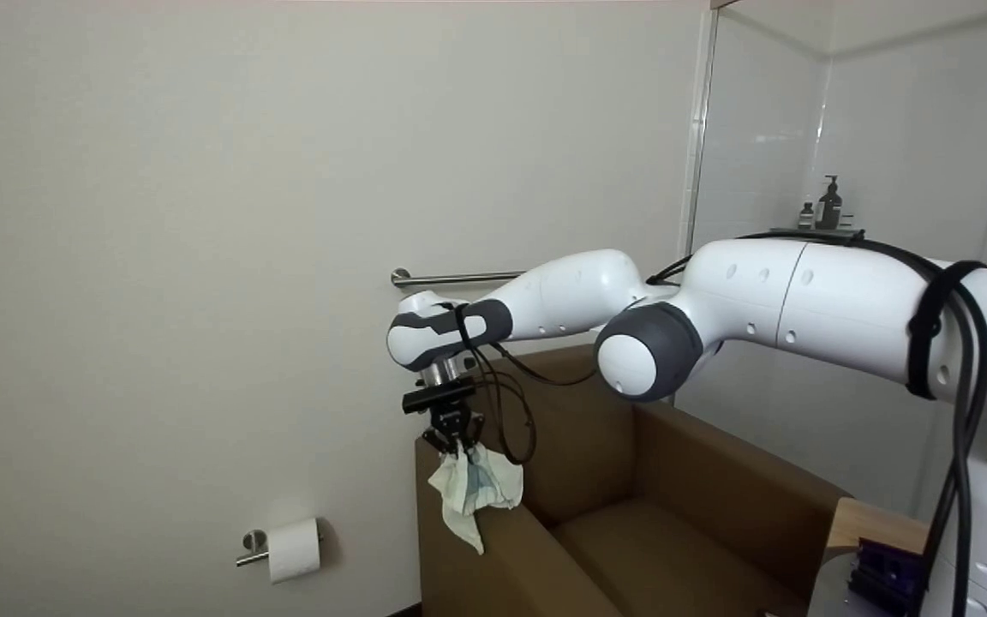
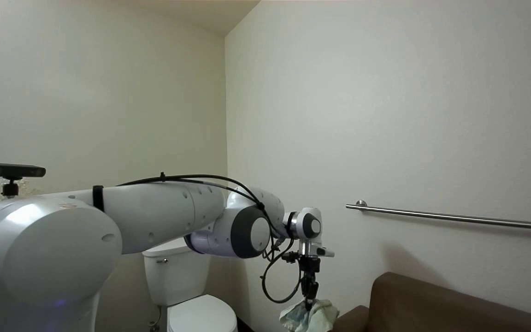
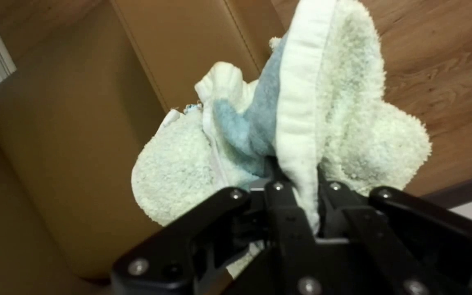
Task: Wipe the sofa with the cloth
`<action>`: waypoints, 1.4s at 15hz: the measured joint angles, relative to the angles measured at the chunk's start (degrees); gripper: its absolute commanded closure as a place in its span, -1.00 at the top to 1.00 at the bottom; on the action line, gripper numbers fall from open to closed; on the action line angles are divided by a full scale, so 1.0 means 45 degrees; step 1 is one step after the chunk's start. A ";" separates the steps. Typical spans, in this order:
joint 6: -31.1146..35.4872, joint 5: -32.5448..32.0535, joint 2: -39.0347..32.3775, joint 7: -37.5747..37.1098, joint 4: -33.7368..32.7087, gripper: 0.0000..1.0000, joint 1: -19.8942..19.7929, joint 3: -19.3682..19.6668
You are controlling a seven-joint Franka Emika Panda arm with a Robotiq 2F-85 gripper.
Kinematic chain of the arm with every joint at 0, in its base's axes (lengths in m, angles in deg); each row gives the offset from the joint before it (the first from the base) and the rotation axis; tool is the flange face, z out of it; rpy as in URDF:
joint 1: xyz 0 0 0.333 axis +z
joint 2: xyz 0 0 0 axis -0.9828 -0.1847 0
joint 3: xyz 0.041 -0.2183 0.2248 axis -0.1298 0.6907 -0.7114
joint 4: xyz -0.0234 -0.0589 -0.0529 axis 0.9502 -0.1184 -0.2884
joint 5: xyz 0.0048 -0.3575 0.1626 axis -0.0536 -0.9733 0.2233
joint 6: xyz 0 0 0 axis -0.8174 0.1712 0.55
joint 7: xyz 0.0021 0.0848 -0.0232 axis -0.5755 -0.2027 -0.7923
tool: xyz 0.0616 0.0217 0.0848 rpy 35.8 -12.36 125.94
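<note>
Sofa [image 1: 639,523], smooth and brown, beside pale wall [image 1: 202,214] with metal bar [image 2: 454,217], cloth [image 1: 476,488] tight in the tool [image 1: 459,446].

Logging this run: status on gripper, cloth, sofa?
Gripper shut on cloth. Cloth bunched, hanging at sofa armrest; contact unclear. No obstruction evident in these views.

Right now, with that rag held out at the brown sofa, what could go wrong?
The pincer grips just a fold of the cloth, so the rest may bunch up. In the wrist view, part of it shows beyond the edge of the sofa, so a stroke could miss. The cable loop dangling beside the pincer might snag.
</note>
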 measured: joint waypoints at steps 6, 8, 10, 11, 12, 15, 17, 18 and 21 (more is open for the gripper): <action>-0.0386 0.0229 -0.0223 0.0000 0.0669 -0.84 -0.0036 -0.0299; -0.0307 0.0230 -0.0270 0.0000 0.1170 -0.84 -0.0119 -0.0283; -0.0088 0.0231 -0.0324 0.0000 0.1687 -0.84 -0.0300 -0.0276; 0.0092 0.0284 -0.0326 0.0000 0.1880 -0.84 -0.0426 -0.0289; 0.0177 0.0460 -0.0308 0.0000 0.1937 -0.83 -0.0549 -0.0321; 0.0713 0.0722 -0.0246 0.0000 0.2009 -0.83 -0.0780 -0.0327; 0.1684 0.0692 -0.0183 -0.0008 0.2017 -0.83 -0.0777 -0.0109; 0.2257 0.0648 -0.0160 -0.0017 0.2016 -0.83 -0.0742 0.0048; 0.4255 0.0461 -0.0156 -0.0114 0.2034 -0.83 -0.0590 0.0488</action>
